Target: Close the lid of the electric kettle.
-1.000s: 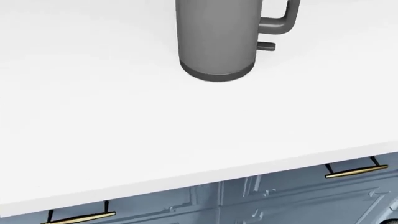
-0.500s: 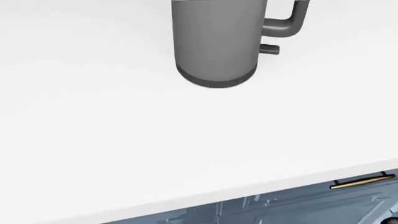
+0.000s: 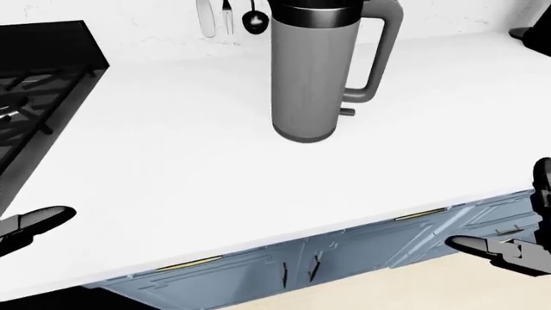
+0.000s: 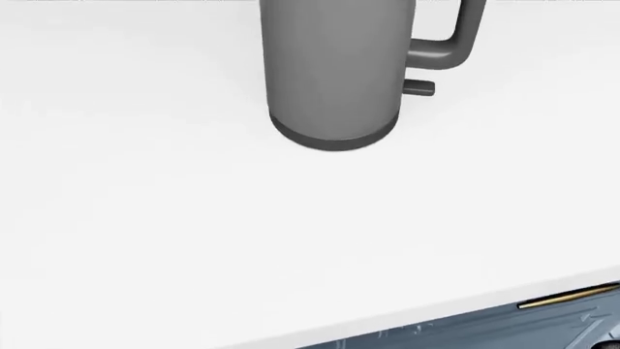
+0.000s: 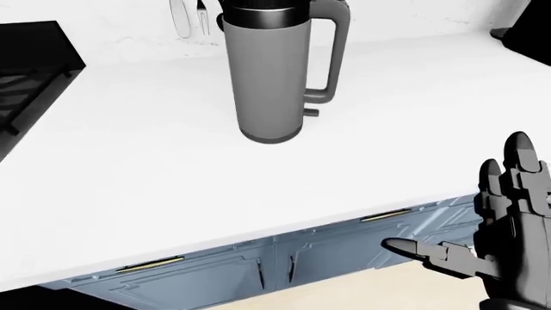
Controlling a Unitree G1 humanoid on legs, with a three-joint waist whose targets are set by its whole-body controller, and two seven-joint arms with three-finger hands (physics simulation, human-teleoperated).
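Right-eye view gives the best look at the right hand (image 5: 504, 223): fingers (image 5: 519, 158) spread and pointing up, thumb sticking out sideways toward the view's left, nothing in them. It hangs low, off the desk's near edge and over the blue cabinet fronts (image 5: 336, 255). The left hand (image 3: 30, 223) only pokes into the left-eye view as a dark tip at the left border, so I honestly can't tell if those fingers are spread or curled; it isn't touching anything I can see.

From the right fingers, the electric kettle (image 5: 269, 71) sits up and to the left in the view, well apart, standing upright on the white desk (image 5: 413, 123) with its long axis vertical. Its handle (image 5: 331, 55) faces the view's right, so toward the right hand's side. The dark band at the kettle's top (image 5: 256, 17) is where the lid would be, but the frame cuts it off, so I can't say how far open it is.

My guess: both hands are well short, the right one maybe a touch nearer, and it would have to rise a good way and travel left over the desk to get above the top before pushing anything down. Beyond the kettle there are utensils (image 5: 185, 16) hanging on the wall, and a black stove (image 3: 39, 77) sits far off on the left hand's side.
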